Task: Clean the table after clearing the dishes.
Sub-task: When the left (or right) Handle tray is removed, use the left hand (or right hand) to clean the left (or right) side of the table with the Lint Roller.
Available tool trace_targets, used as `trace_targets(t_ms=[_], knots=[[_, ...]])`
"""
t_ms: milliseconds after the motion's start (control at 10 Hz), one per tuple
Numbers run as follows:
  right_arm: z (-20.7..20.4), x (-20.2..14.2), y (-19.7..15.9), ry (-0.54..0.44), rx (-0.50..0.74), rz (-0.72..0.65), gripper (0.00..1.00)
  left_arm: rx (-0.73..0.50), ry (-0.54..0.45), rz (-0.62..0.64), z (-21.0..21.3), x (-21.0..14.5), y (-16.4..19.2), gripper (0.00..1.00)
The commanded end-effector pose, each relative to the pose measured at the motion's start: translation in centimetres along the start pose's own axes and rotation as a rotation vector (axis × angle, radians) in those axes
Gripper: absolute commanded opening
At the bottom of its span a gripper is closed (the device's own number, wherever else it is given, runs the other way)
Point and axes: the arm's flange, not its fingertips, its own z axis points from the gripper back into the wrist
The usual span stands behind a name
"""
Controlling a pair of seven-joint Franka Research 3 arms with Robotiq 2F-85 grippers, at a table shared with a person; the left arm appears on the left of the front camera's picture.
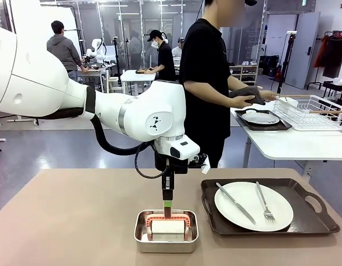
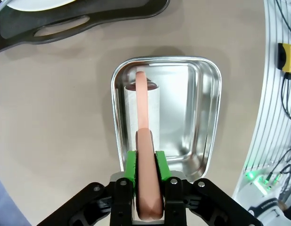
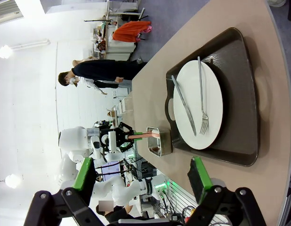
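Left gripper [image 2: 146, 162] tight on smooth pink handle [image 2: 142, 103] in shiny steel pan [image 2: 192, 108]; right gripper [image 3: 140, 174] agape, empty.

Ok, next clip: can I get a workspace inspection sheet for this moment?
Surface: beige table, no spill seen.
Job's things: tray with plate, knife and fork on the table; second tray, with a plate, on the white table.
Also for the job: steel pan holding a pink-handled white tool.
Grippers: left gripper shut on the tool's handle; right gripper open, holding nothing.
Cables: black hose along the left arm.
Surroundings: person at the white table; wire rack.
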Motion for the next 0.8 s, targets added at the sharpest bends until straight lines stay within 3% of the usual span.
trace_targets(t_ms=[0,200,400,700], knots=[[0.1,-0.2,0.3,-0.004,0.004,0.003,1.0,0.028,0.006,0.02,0.2,-0.2,-0.3,0.0],[0.1,-0.2,0.3,-0.004,0.004,0.003,1.0,0.036,0.003,0.024,2.0,0.1,-0.8,0.01],[0.1,-0.2,0.3,-0.004,0.004,0.003,1.0,0.01,-0.071,-0.02,6.6,0.2,-1.6,0.0],[0.1,-0.2,0.3,-0.004,0.004,0.003,1.0,0.001,-0.021,0.099,12.3,-0.3,-2.7,0.0]])
